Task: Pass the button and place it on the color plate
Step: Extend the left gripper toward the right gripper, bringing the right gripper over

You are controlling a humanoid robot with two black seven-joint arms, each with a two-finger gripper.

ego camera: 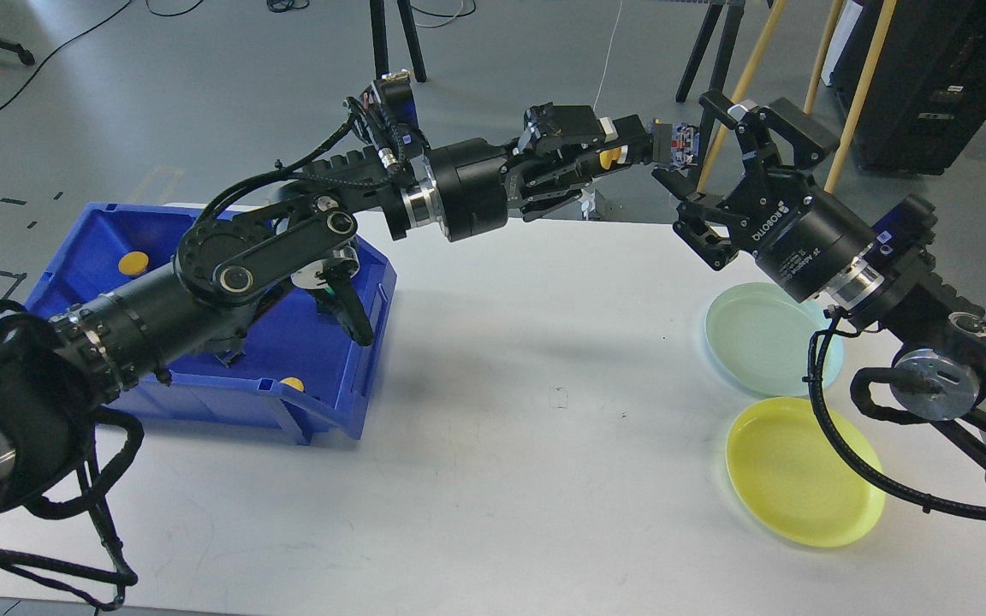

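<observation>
My left gripper (630, 152) reaches high over the table's far edge and is shut on a yellow button (610, 157), whose cap shows between the fingers and whose grey block sticks out past their tips. My right gripper (685, 141) is open, and its jaws stand wide apart around the tip of the left gripper, not touching the button. A yellow plate (801, 475) lies at the front right of the white table (527, 411). A pale green plate (758, 338) lies just behind it, partly under my right arm.
A blue bin (322, 402) stands at the table's left, under my left arm, with two more yellow buttons (133, 263) showing inside. Tripod legs and wooden poles stand on the floor beyond the far edge.
</observation>
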